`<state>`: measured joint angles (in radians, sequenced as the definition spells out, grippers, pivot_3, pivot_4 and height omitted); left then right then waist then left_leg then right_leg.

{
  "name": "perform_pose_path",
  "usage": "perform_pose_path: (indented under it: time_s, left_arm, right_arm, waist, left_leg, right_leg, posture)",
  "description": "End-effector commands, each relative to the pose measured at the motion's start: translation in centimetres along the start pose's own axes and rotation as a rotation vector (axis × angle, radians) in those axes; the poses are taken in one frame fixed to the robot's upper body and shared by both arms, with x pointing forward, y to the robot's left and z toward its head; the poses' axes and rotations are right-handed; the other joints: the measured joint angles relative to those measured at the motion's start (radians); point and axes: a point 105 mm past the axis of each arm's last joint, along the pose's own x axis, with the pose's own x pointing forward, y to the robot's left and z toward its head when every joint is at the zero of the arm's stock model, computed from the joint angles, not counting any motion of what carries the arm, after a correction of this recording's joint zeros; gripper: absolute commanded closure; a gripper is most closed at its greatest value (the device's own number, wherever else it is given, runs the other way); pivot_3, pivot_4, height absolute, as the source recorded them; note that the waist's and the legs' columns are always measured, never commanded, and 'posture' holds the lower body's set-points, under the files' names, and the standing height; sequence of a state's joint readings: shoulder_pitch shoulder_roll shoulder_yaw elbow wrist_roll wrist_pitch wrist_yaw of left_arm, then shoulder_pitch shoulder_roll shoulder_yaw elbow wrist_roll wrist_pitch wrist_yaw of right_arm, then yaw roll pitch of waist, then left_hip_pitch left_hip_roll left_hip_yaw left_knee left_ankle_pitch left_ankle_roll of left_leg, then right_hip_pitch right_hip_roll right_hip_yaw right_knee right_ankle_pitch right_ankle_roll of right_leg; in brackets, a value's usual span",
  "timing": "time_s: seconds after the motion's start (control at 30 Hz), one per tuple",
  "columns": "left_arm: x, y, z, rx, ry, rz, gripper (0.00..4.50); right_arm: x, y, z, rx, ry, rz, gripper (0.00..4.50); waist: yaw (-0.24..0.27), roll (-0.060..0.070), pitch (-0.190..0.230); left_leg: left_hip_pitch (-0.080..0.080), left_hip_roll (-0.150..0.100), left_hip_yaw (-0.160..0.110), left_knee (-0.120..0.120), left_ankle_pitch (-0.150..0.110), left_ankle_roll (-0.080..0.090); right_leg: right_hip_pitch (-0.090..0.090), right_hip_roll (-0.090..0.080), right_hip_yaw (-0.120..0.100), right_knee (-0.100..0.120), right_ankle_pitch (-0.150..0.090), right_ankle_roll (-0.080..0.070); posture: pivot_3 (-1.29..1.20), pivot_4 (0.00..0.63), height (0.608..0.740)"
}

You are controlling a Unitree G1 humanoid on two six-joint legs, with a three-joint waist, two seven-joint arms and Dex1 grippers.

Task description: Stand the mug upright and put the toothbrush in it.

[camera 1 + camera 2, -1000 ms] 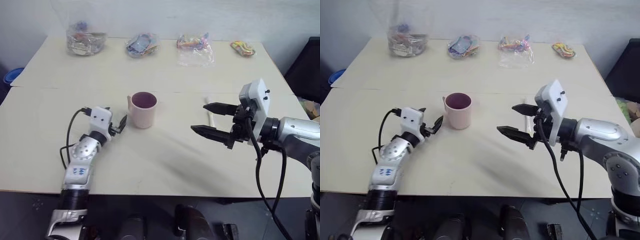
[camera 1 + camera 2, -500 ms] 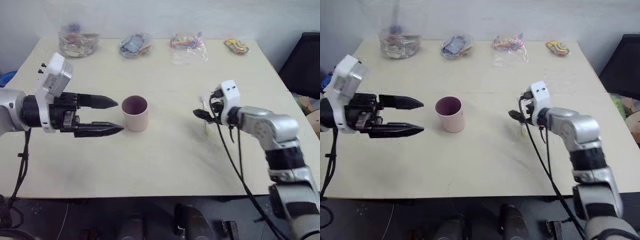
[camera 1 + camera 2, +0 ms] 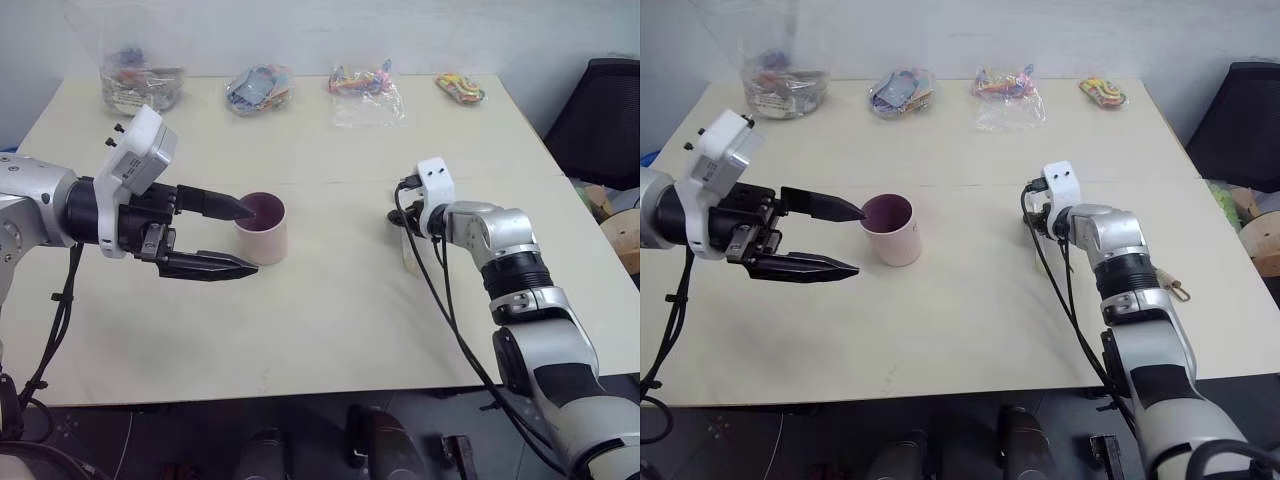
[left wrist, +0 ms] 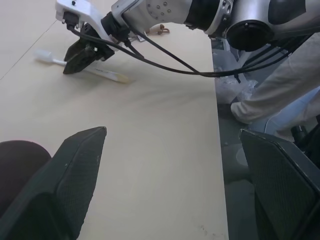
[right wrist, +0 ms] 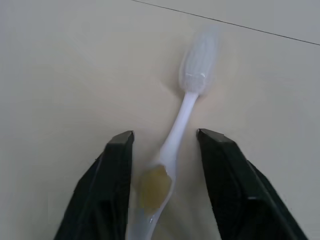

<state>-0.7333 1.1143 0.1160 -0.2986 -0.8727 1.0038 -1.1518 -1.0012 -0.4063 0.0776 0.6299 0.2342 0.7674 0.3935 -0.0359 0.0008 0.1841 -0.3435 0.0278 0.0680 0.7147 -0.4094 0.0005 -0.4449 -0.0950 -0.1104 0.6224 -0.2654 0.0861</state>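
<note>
The pale pink cylindrical mug [image 3: 262,226] stands upright on the cream table [image 3: 330,320], beside the spread, empty left pincer [image 3: 240,236]. The slim white toothbrush with a yellow handle end [image 5: 174,145] lies flat between the right pincer's [image 5: 165,150] fingers, apparently not yet pinched. Closing off-centre could skid it away or tilt the grasp.
</note>
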Motion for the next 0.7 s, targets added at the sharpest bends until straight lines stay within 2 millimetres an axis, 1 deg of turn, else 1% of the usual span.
perform_pose_path:
  time_s: [0.03, 0.07, 0.1, 0.17, 0.27, 0.33, 0.37, 0.43, 0.47, 0.5, 0.53, 0.57, 0.6, 0.63, 0.7]
  left_arm:
    - [-0.6, 0.4, 0.5, 0.030, -0.020, 0.038, 0.00]
    - [-0.6, 0.5, 0.5, 0.033, -0.020, 0.042, 0.00]
    - [-0.6, 0.6, 0.5, 0.036, -0.020, 0.044, 0.00]
    - [-0.6, 0.8, 0.5, 0.038, -0.023, 0.048, 0.00]
    - [-0.8, 1.2, 0.4, 0.036, -0.032, 0.071, 0.00]
    - [-1.7, 1.5, 0.4, 0.007, -0.057, 0.107, 0.00]
    - [-2.4, 1.6, 0.4, -0.013, -0.073, 0.134, 0.00]
    - [-3.8, 1.7, 0.0, -0.054, -0.093, 0.184, 0.00]
    - [-4.2, 1.6, -0.2, -0.066, -0.097, 0.199, 0.00]
    - [-4.8, 1.5, -0.6, -0.076, -0.089, 0.225, 0.00]
    - [-5.5, 1.4, -1.2, -0.089, -0.075, 0.259, 0.00]
    - [-5.9, 1.3, -1.6, -0.096, -0.065, 0.282, 0.00]
    - [-6.8, 1.5, -2.2, -0.112, -0.058, 0.333, 0.00]
    - [-7.6, 1.5, -2.7, -0.127, -0.059, 0.379, 0.00]
    - [-8.9, 1.4, -3.1, -0.142, -0.070, 0.444, 0.00]
  right_arm:
    - [-0.1, 0.9, -0.6, 0.002, 0.018, 0.034, 3.79]
    - [-0.1, 1.0, -0.7, 0.001, 0.019, 0.034, 4.08]
    - [-0.2, 1.0, -0.7, 0.003, 0.021, 0.032, 4.14]
    - [-0.3, 0.9, -0.6, 0.007, 0.020, 0.021, 4.14]
    - [-0.5, 1.1, 1.1, 0.022, -0.051, 0.021, 4.14]
    - [-1.1, 3.5, 4.9, 0.040, -0.213, 0.114, 4.14]
    - [-1.7, 5.2, 7.0, 0.061, -0.299, 0.188, 4.14]
    - [-3.2, 9.2, 10.3, 0.102, -0.419, 0.355, 4.14]
    - [-3.7, 10.5, 11.1, 0.116, -0.449, 0.411, 4.14]
    - [-4.3, 12.2, 12.1, 0.125, -0.484, 0.472, 4.14]
    - [-4.9, 14.0, 13.0, 0.130, -0.521, 0.528, 4.14]
    - [-5.3, 15.2, 13.6, 0.132, -0.544, 0.560, 4.14]
    - [-5.7, 16.9, 14.5, 0.141, -0.582, 0.606, 4.14]
    - [-6.0, 18.4, 15.2, 0.156, -0.611, 0.645, 4.14]
    - [-6.2, 20.7, 16.0, 0.181, -0.641, 0.699, 4.14]
  waist:
    - [0.001, 0.000, 0.000]
    - [0.001, 0.000, 0.000]
    - [0.001, 0.000, 0.000]
    - [0.001, 0.000, 0.000]
    - [0.001, 0.000, 0.000]
    - [0.001, 0.000, 0.000]
    - [-0.003, 0.001, 0.000]
    - [-0.019, 0.003, 0.002]
    - [-0.027, 0.004, 0.002]
    - [-0.034, 0.004, 0.002]
    - [-0.037, 0.004, 0.002]
    - [-0.045, 0.004, 0.002]
    - [-0.049, 0.004, 0.002]
    - [-0.051, 0.004, 0.002]
    - [-0.054, 0.004, 0.002]
  left_leg:
    - [0.000, 0.000, 0.000, 0.000, 0.000, 0.000]
    - [0.000, 0.000, 0.000, 0.000, 0.000, 0.000]
    - [0.000, 0.000, 0.000, 0.000, 0.000, 0.000]
    - [0.000, 0.000, 0.000, 0.000, 0.000, 0.000]
    - [0.000, 0.000, 0.000, 0.000, 0.000, 0.000]
    - [0.000, 0.000, 0.000, 0.000, 0.000, 0.000]
    - [0.000, 0.000, 0.000, 0.000, 0.000, 0.000]
    - [0.000, 0.000, -0.001, -0.001, 0.000, 0.000]
    - [-0.001, 0.001, -0.002, -0.001, 0.000, 0.000]
    - [-0.001, 0.001, -0.001, -0.002, 0.000, 0.000]
    - [-0.002, 0.000, -0.001, -0.002, 0.000, 0.000]
    - [-0.004, 0.001, -0.002, -0.002, 0.000, -0.001]
    - [-0.005, 0.001, -0.003, -0.003, 0.000, -0.001]
    - [-0.005, 0.000, -0.003, -0.003, 0.000, -0.001]
    - [-0.007, 0.000, -0.003, -0.002, 0.000, -0.001]
  right_leg:
    - [0.000, 0.000, 0.000, 0.000, 0.000, 0.000]
    - [0.000, 0.000, 0.000, 0.000, 0.000, 0.000]
    - [0.000, 0.000, 0.000, 0.000, 0.000, 0.000]
    - [0.000, 0.000, 0.000, 0.000, 0.000, 0.000]
    - [0.000, 0.000, 0.000, 0.000, 0.000, 0.000]
    - [0.000, 0.000, 0.000, 0.000, 0.000, 0.000]
    - [0.000, 0.000, 0.000, 0.000, 0.000, 0.000]
    - [-0.003, 0.001, 0.002, 0.002, 0.000, 0.000]
    - [-0.005, 0.001, 0.002, 0.002, 0.000, 0.000]
    - [-0.007, 0.001, 0.002, 0.003, -0.001, -0.001]
    - [-0.010, 0.001, 0.002, 0.005, -0.001, -0.002]
    - [-0.011, 0.001, 0.001, 0.006, -0.001, -0.003]
    - [-0.012, 0.001, 0.001, 0.006, -0.002, -0.003]
    - [-0.013, 0.001, 0.001, 0.006, -0.002, -0.003]
    - [-0.015, 0.001, 0.000, 0.006, -0.002, -0.003]
  posture:
    - [0.00, 0.150, 0.740]
    - [0.00, 0.150, 0.740]
    - [0.00, 0.150, 0.740]
    - [0.00, 0.150, 0.740]
    - [0.00, 0.150, 0.740]
    - [0.00, 0.150, 0.740]
    - [0.00, 0.150, 0.740]
    - [0.00, 0.150, 0.740]
    - [0.00, 0.150, 0.740]
    - [0.00, 0.150, 0.740]
    - [0.00, 0.150, 0.740]
    - [0.00, 0.150, 0.740]
    - [0.00, 0.150, 0.740]
    - [0.00, 0.150, 0.740]
    - [0.00, 0.150, 0.740]
